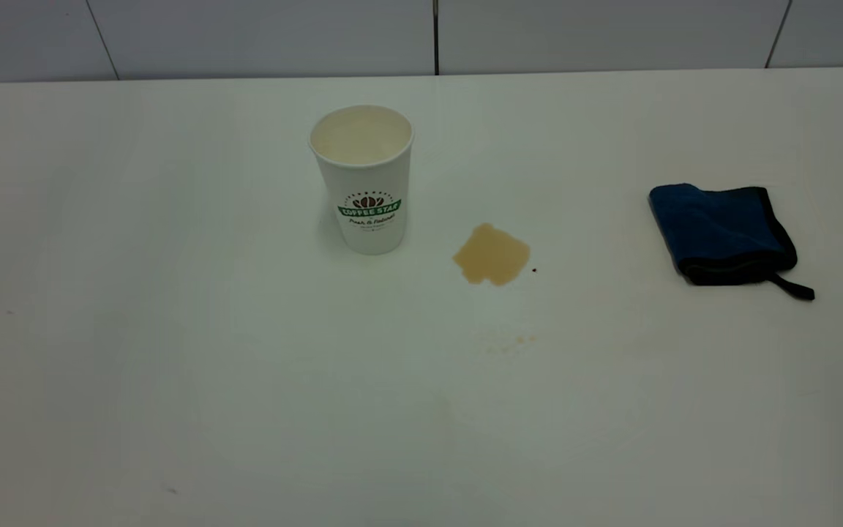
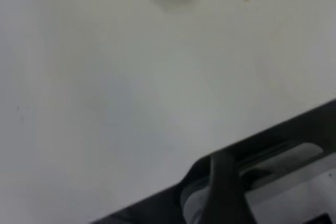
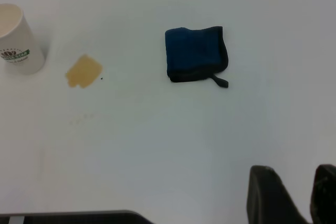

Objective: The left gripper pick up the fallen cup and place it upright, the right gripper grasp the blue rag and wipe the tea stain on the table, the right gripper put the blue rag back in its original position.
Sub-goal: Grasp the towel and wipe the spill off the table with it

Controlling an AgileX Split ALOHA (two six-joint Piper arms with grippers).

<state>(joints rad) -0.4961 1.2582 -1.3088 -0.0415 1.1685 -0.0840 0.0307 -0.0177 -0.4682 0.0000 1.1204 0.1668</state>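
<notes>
On the white desk the white paper cup with a green coffee logo stands upright, mouth up and apparently empty, so the first step of the task looks done. Just beside it, toward the right arm's side, lies the tan tea stain, apart from the cup's base and not yet wiped; a faint speckled trace sits a little nearer the camera. Well apart from the stain, further to the right, the folded blue rag with black edging rests flat with its black loop trailing, untouched, within the right arm's reach, which suits the wiping that remains.

Neither arm shows in the exterior view. The right gripper hangs high above the desk's near edge, its dark fingers parted by a narrow gap and holding nothing, with the rag ahead of it. The left arm is in motion, set back from the cup; its fingers cannot be made out, so their state cannot be told. Judging by this, grasping the rag comes next.
</notes>
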